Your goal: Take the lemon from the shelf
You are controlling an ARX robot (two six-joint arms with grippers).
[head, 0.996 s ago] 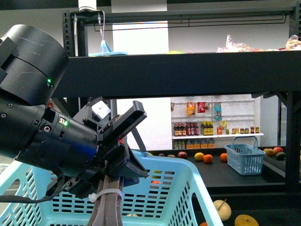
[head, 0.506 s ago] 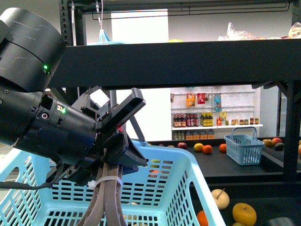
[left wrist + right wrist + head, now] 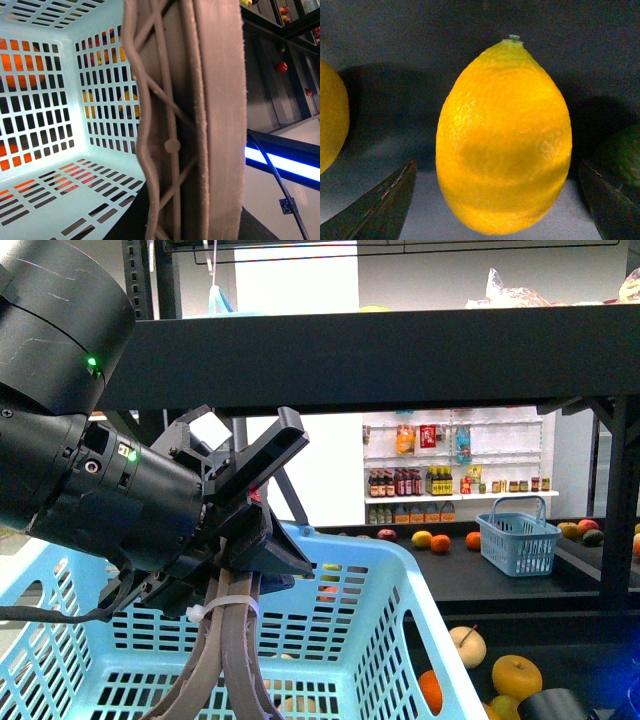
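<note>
Two R jaws flank lemon [image 3: 504, 135], gaps both sides

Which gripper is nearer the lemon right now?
Right. The right gripper is open, its fingers either side of the lemon without touching it. The left gripper points down into the light blue basket, not at the shelf.

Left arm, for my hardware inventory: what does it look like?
The left arm is glossy black, built of fat cylindrical housings with two green lights, a white square tag and a black cable. Its fingers are ribbed grey-brown strips with a white zip tie.
</note>
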